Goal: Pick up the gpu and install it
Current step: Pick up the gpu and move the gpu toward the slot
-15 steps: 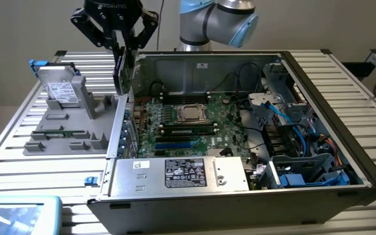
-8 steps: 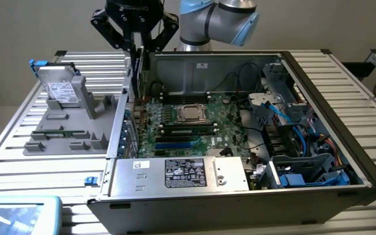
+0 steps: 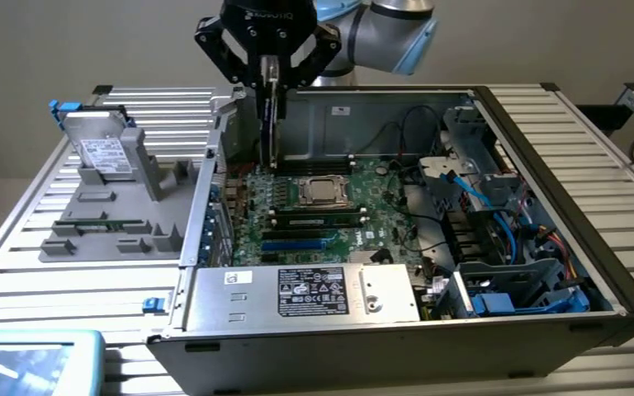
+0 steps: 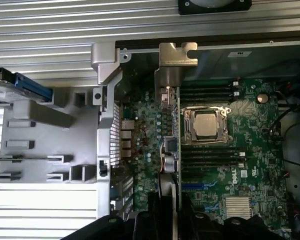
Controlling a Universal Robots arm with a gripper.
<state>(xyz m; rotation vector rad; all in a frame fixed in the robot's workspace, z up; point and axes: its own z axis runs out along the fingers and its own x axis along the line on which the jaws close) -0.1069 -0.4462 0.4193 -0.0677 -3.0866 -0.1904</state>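
Gripping gpu (image 3: 268, 132) (image 4: 170, 130) by its upper edge with claw (image 3: 270, 82) (image 4: 166, 220). Holding it upright, edge-on, inside open PC case (image 3: 560, 165) mid-bench, well above motherboard (image 3: 295, 202), between CPU socket (image 3: 325, 191) (image 4: 206, 124) and case wall facing grey fixture (image 3: 108, 223). Not touching a slot.

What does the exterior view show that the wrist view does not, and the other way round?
Exterior view: the robot arm, the power supply with its label, and the drive cage with blue cables. Wrist view: the gpu edge-on, with its metal end bracket. Both: the gpu held upright in the jaws of the gripper, the CPU socket and the grey fixture.
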